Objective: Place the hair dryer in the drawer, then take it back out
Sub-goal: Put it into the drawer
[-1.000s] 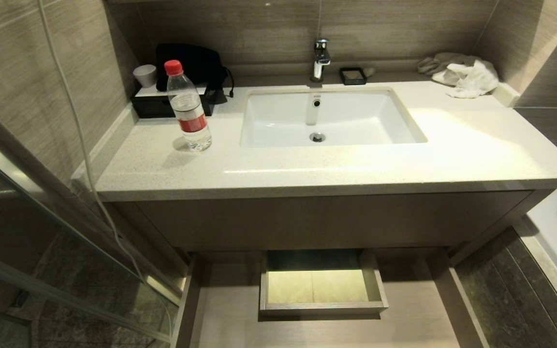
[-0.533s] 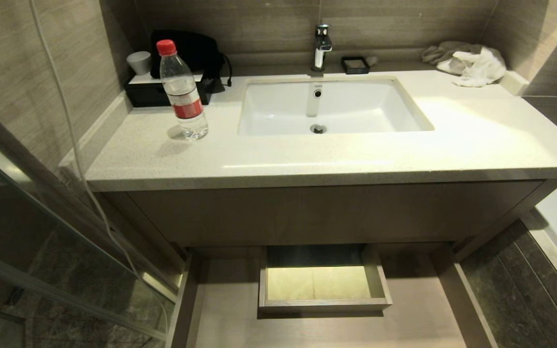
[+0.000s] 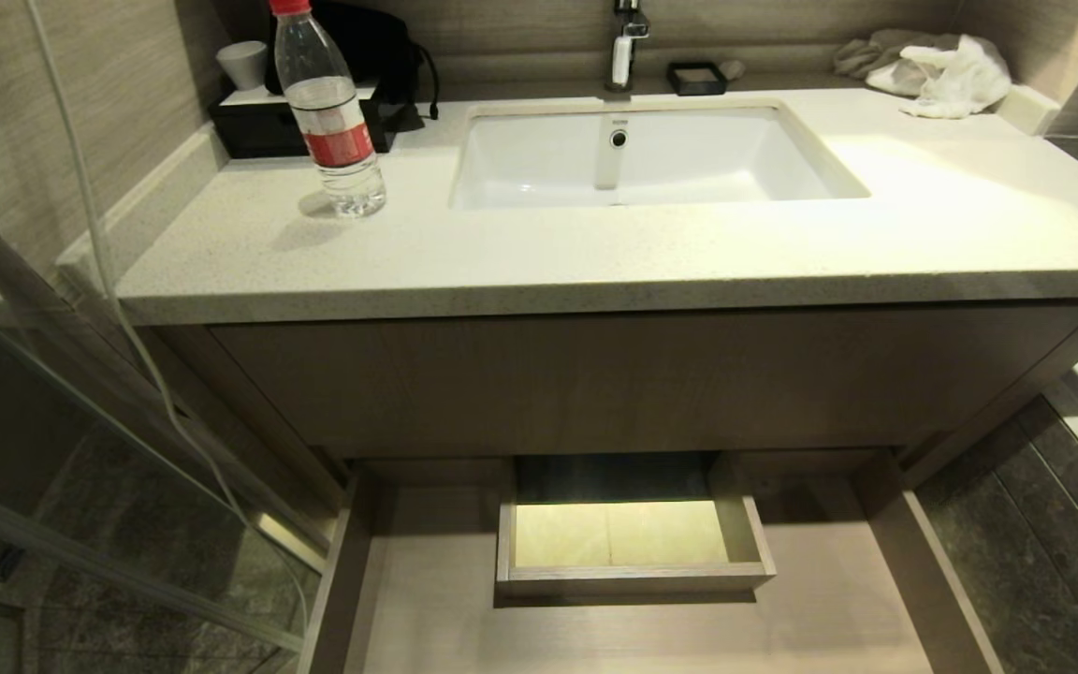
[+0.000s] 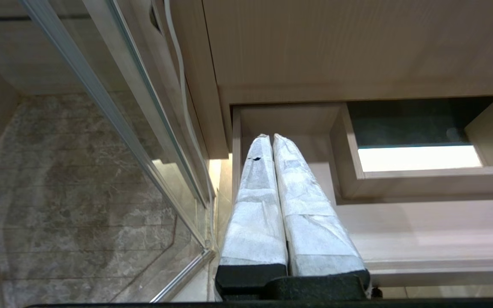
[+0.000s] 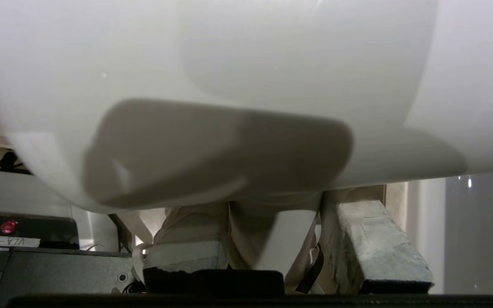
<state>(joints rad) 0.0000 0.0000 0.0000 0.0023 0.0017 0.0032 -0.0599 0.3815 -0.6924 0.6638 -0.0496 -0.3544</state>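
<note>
1. The right hand is out of the head view and shows only in its own wrist view; its cloth-wrapped fingers stand partly open around the white handle of the hair dryer, which they grip, with the round white barrel filling the view right beyond the fingertips.
2. The hair dryer therefore sits in the right hand, not in the drawer; how near it hangs to the drawer I cannot tell.
3. The drawer stands pulled out below the vanity, wide, shallow and of light wood; the boxed cut-out in its middle shows pale floor through it.
4. The left hand hangs over the drawer's left end, its two white-wrapped fingers pressed together with nothing between them; a glass partition and a white cord stand just beside it.
5. On the desk above are a water bottle with a red cap, a black tray behind it carrying a grey cup, and crumpled cloths in the far right corner; the sink lies in the middle under the tap.
</note>
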